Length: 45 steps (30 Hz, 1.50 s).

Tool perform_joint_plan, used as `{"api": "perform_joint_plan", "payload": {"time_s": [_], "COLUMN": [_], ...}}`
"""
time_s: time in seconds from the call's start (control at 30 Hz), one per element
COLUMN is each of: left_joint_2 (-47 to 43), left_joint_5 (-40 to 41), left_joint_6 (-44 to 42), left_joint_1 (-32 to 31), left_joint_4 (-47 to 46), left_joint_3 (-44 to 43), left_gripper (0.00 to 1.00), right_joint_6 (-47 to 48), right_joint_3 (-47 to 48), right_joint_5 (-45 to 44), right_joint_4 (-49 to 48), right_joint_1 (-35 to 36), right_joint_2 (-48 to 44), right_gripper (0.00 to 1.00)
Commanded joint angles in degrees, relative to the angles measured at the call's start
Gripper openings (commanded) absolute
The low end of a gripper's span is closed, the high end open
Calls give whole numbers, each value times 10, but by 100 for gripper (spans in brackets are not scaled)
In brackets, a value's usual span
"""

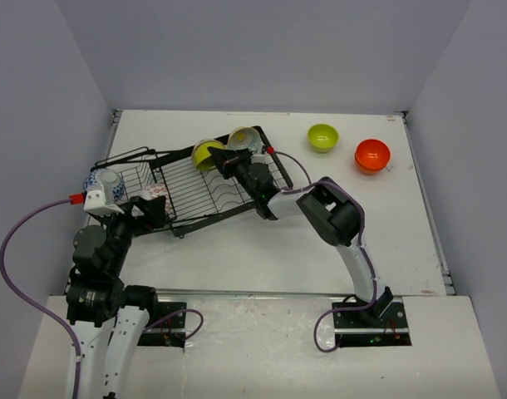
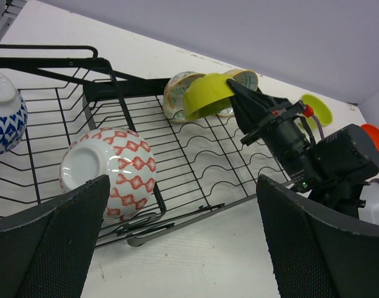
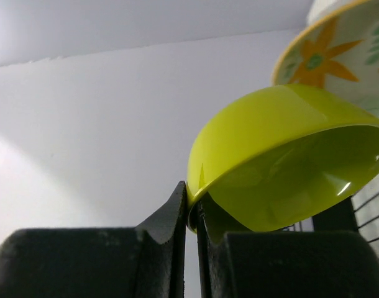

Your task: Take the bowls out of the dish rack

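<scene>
Toward ten o'clock on the desk (image 1: 237,258), black dish rack (image 1: 195,187). Pinches with right tool (image 3: 191,198) the rim of a tilted yellow-green bowl (image 3: 283,155) at the rack's one o'clock corner, just beside a cream floral bowl (image 1: 243,139). Spreads left tool (image 2: 183,186) wide near red-and-white bowl (image 2: 112,171), blue-and-white bowl (image 2: 3,118) at its nine o'clock. At two o'clock on desk, lime bowl (image 1: 323,136), orange-red bowl (image 1: 372,155).
</scene>
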<state>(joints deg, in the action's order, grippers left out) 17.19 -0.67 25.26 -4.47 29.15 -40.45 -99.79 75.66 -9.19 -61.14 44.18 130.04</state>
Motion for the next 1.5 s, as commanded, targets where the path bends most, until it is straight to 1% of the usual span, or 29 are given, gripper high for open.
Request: {"api": "perform_joint_plan", "payload": {"time_s": [0.0,0.1,0.2,0.33,0.4,0.43,0.47,0.5,0.53,0.57,0.6,0.63,0.7,0.73,0.8,0.83,0.87,0.9,0.93,0.97,1.0,1.03,1.1,1.13,1.17,1.23,1.33,1.37,1.47], "left_joint_2": [5,7,7,5,5,5,4,4,4,3,2,2,2,2,1,2,2,1,3,2,3,3,6,6,7,8,9,11,14], "left_joint_5": [-7,-6,-6,-5,-5,-5,-5,-5,-5,-5,-5,-6,-7,-7,-7,-8,-9,-9,-10,-10,-10,-11,-13,-13,-13,-14,-15,-16,-18], "left_joint_6": [-14,-13,-13,-13,-13,-13,-13,-13,-13,-13,-13,-13,-13,-13,-13,-13,-13,-13,-13,-13,-14,-14,-14,-15,-15,-15,-15,-15,-15], "left_joint_1": [3,3,3,3,3,3,3,3,3,3,3,3,4,3,3,3,4,3,3,4,3,3,3,3,3,3,3,3,3], "left_joint_4": [-24,-24,-24,-24,-24,-24,-25,-25,-25,-25,-24,-24,-25,-25,-25,-25,-25,-25,-26,-26,-26,-26,-26,-27,-27,-27,-28,-28,-29], "left_joint_3": [3,3,3,3,3,3,3,3,3,3,3,3,3,3,3,3,3,3,3,3,3,3,3,3,3,3,3,3,3], "left_gripper": [100,100,100,100,100,100,100,100,100,100,100,100,100,100,100,100,100,100,100,100,100,100,100,100,100,100,100,100,100], "right_joint_6": [25,37,67,158,201,259,297,334,409,446,479,547,609,672,727,777,800,840,855,872,895,906,939,962,979,1026,1064,1072,1104], "right_joint_3": [-2,-28,-79,-146,-168,-170,-163,-155,-146,-120,-105,-66,-25,-4,69,138,176,213,290,332,375,462,546,632,664,675,604,600,625], "right_joint_5": [26,49,68,126,155,172,182,189,183,168,148,113,55,40,20,17,10,13,13,20,22,17,23,18,16,15,13,8,11], "right_joint_4": [-143,-162,-181,-170,-64,-19,70,116,166,280,331,422,494,515,590,621,692,731,768,838,879,915,1009,1040,1086,1089,1039,1036,1052], "right_joint_1": [-7,-12,-24,-67,-107,-119,-131,-154,-166,-175,-195,-205,-225,-233,-255,-261,-266,-277,-282,-287,-298,-301,-311,-313,-315,-314,-314,-315,-314], "right_joint_2": [-15,-44,-119,-203,-283,-310,-355,-374,-391,-417,-424,-428,-422,-414,-373,-353,-333,-286,-261,-236,-179,-152,-97,-39,-15,13,4,8,47], "right_gripper": [0,0,0,0,0,0,0,0,0,0,0,0,0,0,0,0,0,0,0,0,0,0,0,0,0,0,0,0,0]}}
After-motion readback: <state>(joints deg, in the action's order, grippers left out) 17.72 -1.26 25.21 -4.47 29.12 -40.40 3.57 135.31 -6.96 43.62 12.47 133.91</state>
